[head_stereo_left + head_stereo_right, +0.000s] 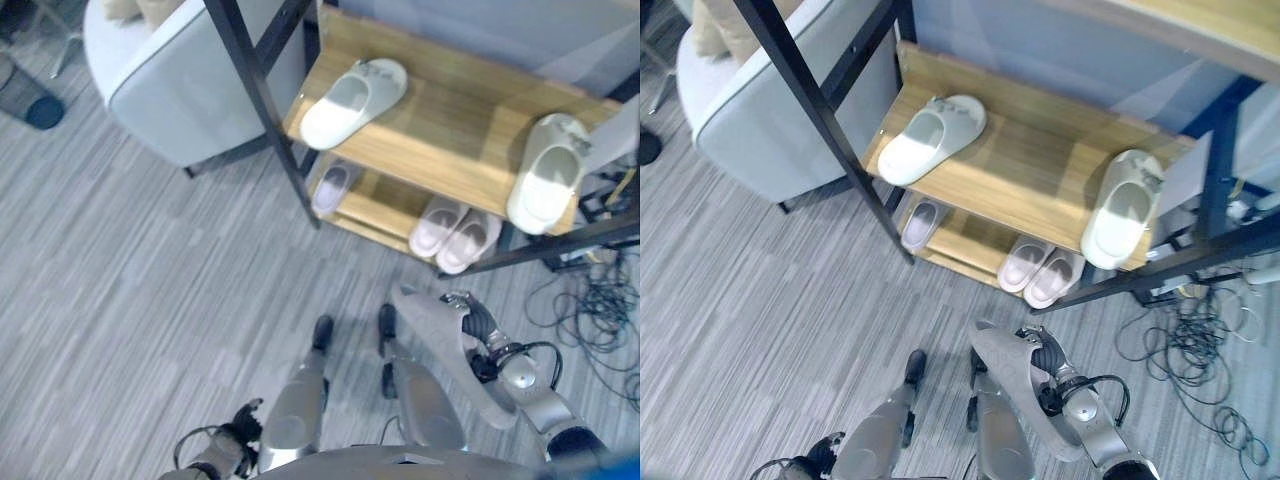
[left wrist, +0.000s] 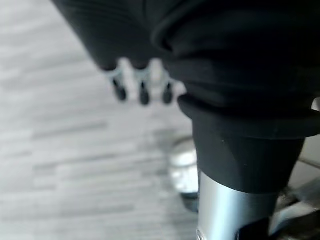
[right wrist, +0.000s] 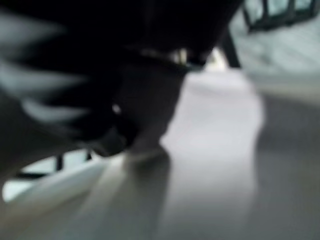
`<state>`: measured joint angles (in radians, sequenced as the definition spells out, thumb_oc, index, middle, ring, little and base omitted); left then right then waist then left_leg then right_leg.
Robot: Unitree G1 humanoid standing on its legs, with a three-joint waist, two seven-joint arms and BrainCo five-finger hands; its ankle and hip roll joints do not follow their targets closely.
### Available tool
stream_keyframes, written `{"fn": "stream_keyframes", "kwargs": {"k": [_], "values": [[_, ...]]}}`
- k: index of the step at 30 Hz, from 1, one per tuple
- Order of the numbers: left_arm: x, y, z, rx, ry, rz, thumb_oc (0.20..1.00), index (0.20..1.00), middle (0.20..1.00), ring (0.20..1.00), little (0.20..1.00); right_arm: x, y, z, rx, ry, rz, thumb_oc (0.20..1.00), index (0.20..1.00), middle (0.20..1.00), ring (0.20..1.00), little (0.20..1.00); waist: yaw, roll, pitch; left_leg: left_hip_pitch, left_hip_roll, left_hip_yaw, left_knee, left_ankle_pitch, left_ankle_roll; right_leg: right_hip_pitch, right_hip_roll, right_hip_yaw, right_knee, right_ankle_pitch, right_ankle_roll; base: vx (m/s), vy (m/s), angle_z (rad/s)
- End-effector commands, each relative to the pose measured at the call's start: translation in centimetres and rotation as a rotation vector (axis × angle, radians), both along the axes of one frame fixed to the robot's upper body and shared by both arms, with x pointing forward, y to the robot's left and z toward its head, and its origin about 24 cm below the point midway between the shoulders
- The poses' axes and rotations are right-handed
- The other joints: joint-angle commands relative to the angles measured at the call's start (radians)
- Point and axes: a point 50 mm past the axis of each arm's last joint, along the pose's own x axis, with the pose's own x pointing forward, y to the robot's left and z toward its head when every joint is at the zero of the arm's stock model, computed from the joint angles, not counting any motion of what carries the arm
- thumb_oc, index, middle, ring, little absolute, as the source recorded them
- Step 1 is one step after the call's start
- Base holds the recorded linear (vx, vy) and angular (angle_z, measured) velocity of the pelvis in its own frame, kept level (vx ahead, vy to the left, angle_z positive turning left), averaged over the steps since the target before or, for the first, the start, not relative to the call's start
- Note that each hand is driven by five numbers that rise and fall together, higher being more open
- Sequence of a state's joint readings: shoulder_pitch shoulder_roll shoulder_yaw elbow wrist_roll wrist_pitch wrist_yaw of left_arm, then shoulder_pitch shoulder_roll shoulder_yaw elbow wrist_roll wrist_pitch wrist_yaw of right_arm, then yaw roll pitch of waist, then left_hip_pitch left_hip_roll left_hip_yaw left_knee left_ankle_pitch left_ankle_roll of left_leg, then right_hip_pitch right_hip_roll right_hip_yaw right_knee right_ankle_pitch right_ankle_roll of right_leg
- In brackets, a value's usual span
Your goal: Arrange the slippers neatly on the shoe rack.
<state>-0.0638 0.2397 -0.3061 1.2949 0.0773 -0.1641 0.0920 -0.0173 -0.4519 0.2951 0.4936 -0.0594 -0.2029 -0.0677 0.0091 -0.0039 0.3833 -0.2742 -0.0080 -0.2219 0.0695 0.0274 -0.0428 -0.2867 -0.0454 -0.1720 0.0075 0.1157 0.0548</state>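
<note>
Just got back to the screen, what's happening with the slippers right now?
The robot stands in front of the shoe rack holding a grey slipper in its right hand, low and short of the rack. Two pale green slippers lie far apart on the upper shelf. On the lower shelf, a pinkish pair sits side by side and a single slipper lies off to the left. The left hand hangs over the floor, fingers relaxed, holding nothing.

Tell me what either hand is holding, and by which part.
The right hand grips a long grey slipper by its side edge, roughly midway along. The left hand hangs empty above the grey striped carpet.
</note>
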Motion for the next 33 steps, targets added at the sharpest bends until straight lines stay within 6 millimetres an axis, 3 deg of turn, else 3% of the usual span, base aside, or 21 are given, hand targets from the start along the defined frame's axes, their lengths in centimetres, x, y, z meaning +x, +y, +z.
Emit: {"fn": "stream_keyframes", "kwargs": {"k": [1, 4, 6, 9, 12, 18, 22, 24, 25, 26, 27, 29, 30, 31, 33], "values": [[1.6, 0.1, 0.8, -0.013, -0.108, 0.062, 1.000, 1.000, 1.000, 1.000, 1.000, 1.5, 0.1, 3.3, 0.053, -0.176, 0.003, 0.200, 0.200, 0.200, 0.200, 0.200, 0.007, -0.039, 0.026, -0.059, 0.004, 0.123, 0.261, -0.116, -0.012, 0.007, -0.047, 0.013, 0.179, -0.181, 0.030, 0.06, -0.016, 0.84], [0.4, 0.7, 0.4, 0.017, -0.069, 0.080, 1.000, 1.000, 1.000, 1.000, 1.000, 1.6, 0.3, 3.0, 0.059, -0.168, -0.011, 0.200, 0.200, 0.200, 0.200, 0.200, 0.038, -0.047, 0.022, -0.087, 0.074, 0.157, 0.168, -0.052, -0.019, 0.054, -0.041, -0.023, 0.182, -0.215, 0.028, 0.16, 0.016, 0.60], [0.2, 1.4, 0.5, 0.048, -0.052, 0.072, 1.000, 1.000, 1.000, 1.000, 1.000, 2.2, 1.0, 3.2, 0.062, -0.184, 0.003, 0.200, 0.200, 0.200, 0.200, 0.200, 0.075, -0.059, 0.027, -0.143, 0.102, 0.116, 0.103, 0.039, -0.038, 0.071, -0.030, -0.024, 0.183, -0.230, 0.026, 0.23, 0.041, 0.43], [-0.7, 1.7, 0.2, 0.081, -0.007, 0.051, 1.000, 1.000, 1.000, 1.000, 1.000, 1.8, 1.3, 2.6, 0.051, -0.158, 0.015, 0.200, 0.200, 0.200, 0.200, 0.200, 0.079, -0.070, 0.008, -0.122, 0.123, 0.113, 0.006, 0.062, -0.045, 0.087, -0.021, -0.007, 0.182, -0.243, 0.038, 0.25, 0.120, 0.04], [0.2, 1.5, 0.4, 0.093, -0.027, 0.011, 1.000, 1.000, 1.000, 1.000, 1.000, 2.3, 1.9, 2.7, 0.052, -0.161, 0.030, 0.200, 0.200, 0.200, 0.200, 0.200, 0.071, -0.083, 0.010, -0.142, 0.081, 0.115, 0.050, 0.042, -0.033, 0.077, -0.041, 0.029, 0.177, -0.219, 0.050, 0.17, 0.173, -0.19], [1.8, 1.8, 1.0, 0.130, -0.069, -0.056, 1.000, 1.000, 1.000, 1.000, 1.000, 2.8, 1.9, 1.9, 0.005, -0.124, 0.024, 0.200, 0.200, 0.200, 0.200, 0.200, 0.063, -0.086, 0.009, -0.132, 0.051, 0.166, 0.086, -0.008, -0.010, 0.079, -0.079, 0.080, 0.134, -0.178, 0.076, 0.11, 0.176, -0.39], [4.1, 1.9, 2.0, 0.153, -0.155, -0.106, 1.000, 1.000, 1.000, 1.000, 1.000, 3.6, 0.8, 1.4, -0.047, -0.104, -0.047, 0.200, 0.200, 0.200, 0.200, 0.200, 0.054, -0.058, 0.017, -0.137, 0.029, 0.207, 0.110, -0.044, 0.007, 0.060, -0.112, 0.099, 0.118, -0.144, 0.098, 0.02, 0.154, -0.26], [4.6, 1.7, 2.3, 0.154, -0.181, -0.129, 1.000, 1.000, 1.000, 1.000, 1.000, 4.3, 0.1, 1.6, -0.035, -0.115, -0.101, 0.200, 0.200, 0.200, 0.200, 0.200, 0.064, -0.046, 0.028, -0.144, 0.031, 0.233, 0.114, -0.052, 0.012, 0.051, -0.131, 0.073, 0.111, -0.124, 0.111, -0.07, 0.151, -0.36], [4.8, 1.7, 2.4, 0.161, -0.191, -0.144, 1.000, 1.000, 1.000, 1.000, 1.000, 4.7, -0.1, 1.9, -0.028, -0.125, -0.125, 0.200, 0.200, 0.200, 0.200, 0.200, 0.072, -0.044, 0.033, -0.144, 0.036, 0.246, 0.109, -0.057, 0.013, 0.042, -0.143, 0.045, 0.118, -0.115, 0.115, -0.06, 0.077, -0.72], [4.5, 2.0, 2.4, 0.175, -0.186, -0.152, 1.000, 1.000, 1.000, 1.000, 1.000, 5.9, -0.4, 2.9, -0.026, -0.170, -0.153, 0.200, 0.200, 0.200, 0.200, 0.200, 0.096, -0.034, 0.070, -0.131, 0.066, 0.285, 0.110, -0.087, 0.006, -0.007, -0.199, -0.083, 0.201, -0.095, 0.123, -0.10, 0.083, -0.75], [3.9, 2.0, 2.2, 0.172, -0.173, -0.150, 1.000, 1.000, 1.000, 1.000, 1.000, 6.6, -0.7, 3.8, -0.021, -0.200, -0.172, 0.200, 0.200, 0.200, 0.200, 0.200, 0.098, -0.028, 0.106, -0.140, 0.086, 0.305, 0.144, -0.094, 0.010, -0.053, -0.236, -0.141, 0.261, -0.069, 0.122, -0.07, 0.056, -0.85], [3.7, 1.8, 2.0, 0.165, -0.163, -0.163, 1.000, 1.000, 1.000, 1.000, 1.000, 7.0, -1.4, 4.5, -0.029, -0.231, -0.193, 0.200, 0.200, 0.200, 0.200, 0.200, 0.096, -0.024, 0.126, -0.170, 0.100, 0.306, 0.215, -0.120, 0.014, -0.077, -0.247, -0.132, 0.279, -0.081, 0.124, -0.06, -0.048, -0.73], [3.7, 1.4, 1.9, 0.154, -0.165, -0.175, 1.000, 1.000, 1.000, 1.000, 1.000, 7.5, -2.4, 5.8, 0.011, -0.289, -0.255, 0.200, 0.200, 0.200, 0.200, 0.200, 0.080, -0.027, 0.136, -0.244, 0.094, 0.292, 0.314, -0.151, 0.015, -0.113, -0.224, -0.072, 0.289, -0.101, 0.117, -0.10, -0.113, -0.40], [3.7, 1.4, 1.9, 0.162, -0.164, -0.175, 1.000, 1.000, 1.000, 1.000, 1.000, 7.9, -3.2, 6.6, 0.020, -0.318, -0.293, 0.200, 0.200, 0.200, 0.200, 0.200, 0.077, -0.023, 0.137, -0.294, 0.088, 0.285, 0.366, -0.165, 0.019, -0.156, -0.213, -0.055, 0.327, -0.126, 0.110, -0.10, -0.102, -0.12], [3.5, 1.4, 1.9, 0.154, -0.162, -0.156, 1.000, 1.000, 1.000, 1.000, 1.000, 8.6, -3.9, 7.7, 0.044, -0.359, -0.330, 0.200, 0.200, 0.200, 0.200, 0.200, 0.078, -0.010, 0.137, -0.342, 0.092, 0.281, 0.415, -0.172, 0.023, -0.210, -0.211, -0.058, 0.403, -0.161, 0.098, -0.03, -0.038, 0.06]]}}
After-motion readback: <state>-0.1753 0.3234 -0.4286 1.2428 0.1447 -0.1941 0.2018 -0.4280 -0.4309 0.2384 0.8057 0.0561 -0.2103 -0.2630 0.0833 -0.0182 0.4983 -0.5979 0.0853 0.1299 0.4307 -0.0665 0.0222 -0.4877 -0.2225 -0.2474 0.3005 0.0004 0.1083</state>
